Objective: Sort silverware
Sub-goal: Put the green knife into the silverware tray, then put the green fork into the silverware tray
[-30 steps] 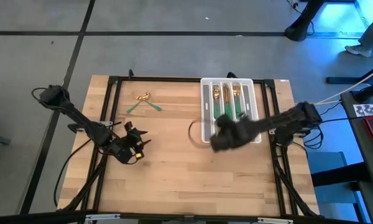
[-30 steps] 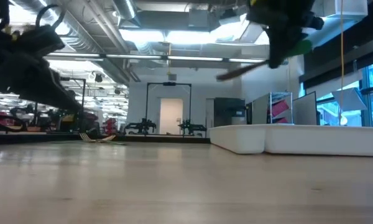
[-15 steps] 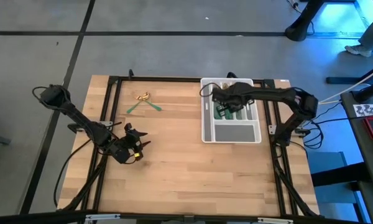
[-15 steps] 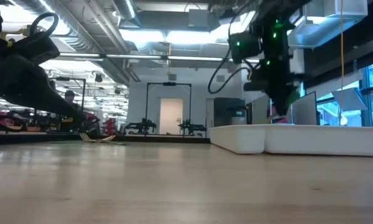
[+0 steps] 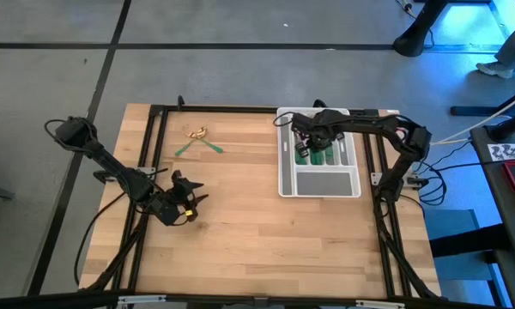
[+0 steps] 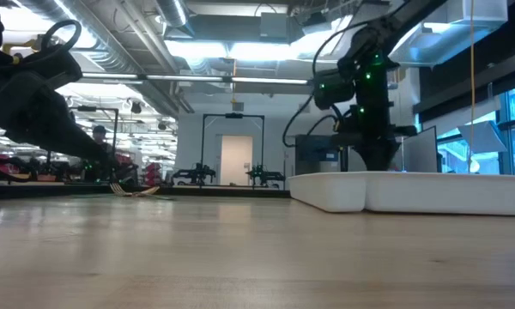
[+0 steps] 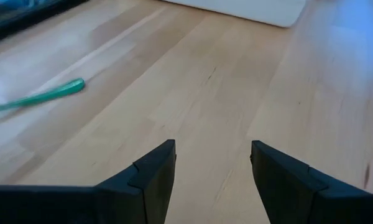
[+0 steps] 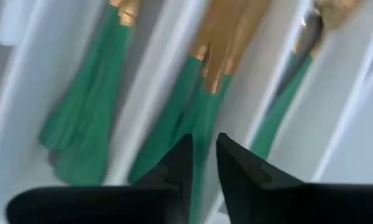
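The right pincer (image 5: 306,142) is low over the tray (image 5: 319,183) slots, fingers nearly closed on a green-handled piece (image 8: 202,118) among sorted silverware (image 5: 322,154); release appears due, while the open, empty left pincer (image 5: 191,196) must fetch the loose pieces (image 5: 197,142) far-left on the table (image 5: 240,232).

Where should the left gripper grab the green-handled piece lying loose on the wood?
Probably mid-handle on the loose piece, coming straight down with the fingers across it: it lies flat and slim on the table. The left gripper is open.
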Robot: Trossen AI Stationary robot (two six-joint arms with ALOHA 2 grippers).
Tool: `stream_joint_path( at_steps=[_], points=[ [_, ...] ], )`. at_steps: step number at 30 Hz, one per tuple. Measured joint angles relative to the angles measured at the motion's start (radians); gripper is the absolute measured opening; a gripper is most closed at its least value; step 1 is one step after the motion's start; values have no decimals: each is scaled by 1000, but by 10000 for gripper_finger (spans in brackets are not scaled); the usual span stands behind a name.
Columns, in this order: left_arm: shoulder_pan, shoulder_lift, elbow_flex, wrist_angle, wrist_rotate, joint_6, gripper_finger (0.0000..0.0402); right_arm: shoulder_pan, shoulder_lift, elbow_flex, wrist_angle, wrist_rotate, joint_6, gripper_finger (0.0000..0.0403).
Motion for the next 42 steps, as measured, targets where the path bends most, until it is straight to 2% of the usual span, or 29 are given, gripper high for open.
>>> stream_joint_path(
  at_steps=[4,8,12,14,17,20,23,26,30,33,38,42],
  points=[
    [0,0,0,-1,1,-73,196,0,-18,37,-6,18,-118,101],
    [19,0,1,0,-12,-149,196,29,-77,53,-15,70,-196,115],
    [186,-13,64,-101,-17,-43,182,183,-156,8,5,217,-174,115],
    [332,-20,126,-184,56,8,170,297,-180,-26,34,272,-157,113],
    [585,-19,220,-311,259,92,149,474,-202,-65,80,315,-131,113],
    [803,3,281,-389,455,285,136,632,-201,-89,128,338,-102,112],
    [950,36,319,-448,625,479,146,761,-201,-115,209,374,-82,112],
    [1045,74,340,-435,696,580,182,863,-201,-140,265,451,-65,112],
    [1139,154,373,-369,703,758,234,941,-201,-173,342,529,-66,112],
    [1182,246,424,-382,708,939,241,965,-201,-183,355,537,-60,112],
    [1205,434,545,-444,681,1165,199,971,-200,-191,351,532,-25,112],
    [1215,582,659,-565,488,1302,162,969,-200,-191,350,525,11,112]
  ],
)
